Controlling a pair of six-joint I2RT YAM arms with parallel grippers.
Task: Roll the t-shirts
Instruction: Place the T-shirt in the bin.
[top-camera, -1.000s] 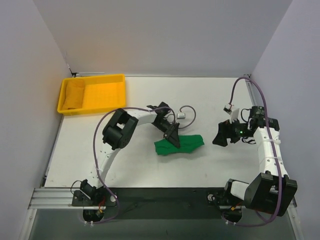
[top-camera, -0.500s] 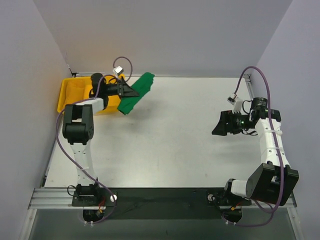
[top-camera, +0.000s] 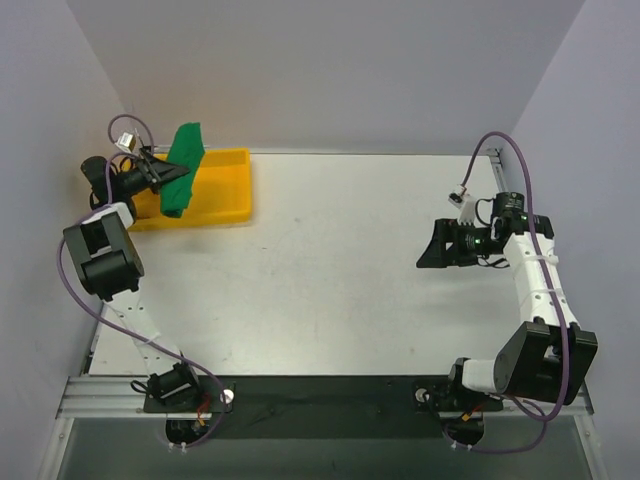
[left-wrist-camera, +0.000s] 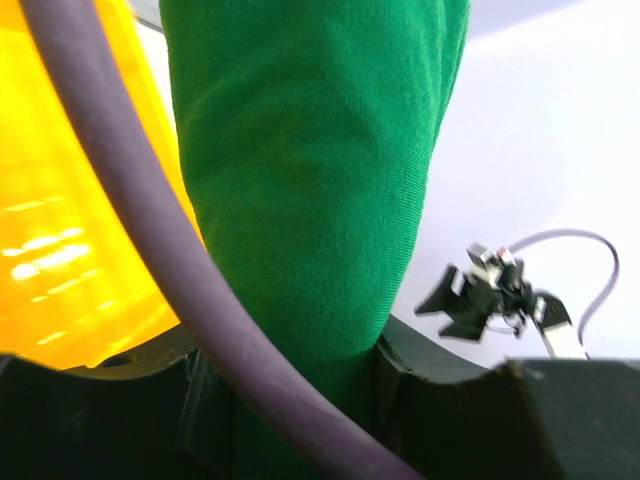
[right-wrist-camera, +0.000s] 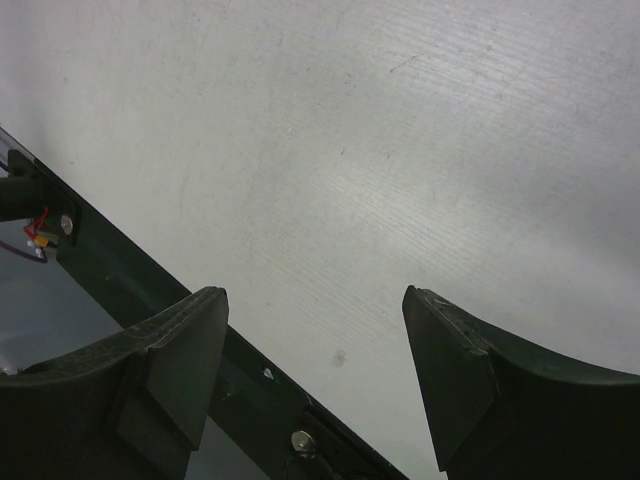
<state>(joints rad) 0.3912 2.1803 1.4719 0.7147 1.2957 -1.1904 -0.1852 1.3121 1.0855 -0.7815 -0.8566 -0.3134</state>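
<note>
A bright green rolled t-shirt (top-camera: 182, 168) hangs in my left gripper (top-camera: 165, 176) above the left half of the yellow tray (top-camera: 222, 200) at the back left. In the left wrist view the green roll (left-wrist-camera: 310, 170) fills the middle and is clamped between the black fingers (left-wrist-camera: 420, 380). A purple cable crosses in front of it. My right gripper (top-camera: 432, 248) is open and empty, held above the bare table at the right. Its two fingers (right-wrist-camera: 185, 360) stand wide apart in the right wrist view.
The tray holds a folded yellow-orange cloth (top-camera: 150, 195) at its left end. The side walls stand close to both arms. The metal rail (top-camera: 110, 395) runs along the table's front edge, also seen in the right wrist view (right-wrist-camera: 120, 300).
My left gripper has carried the green t-shirt from mid-table to the back left, over the tray. My right gripper has shifted slightly left and stayed open.
</note>
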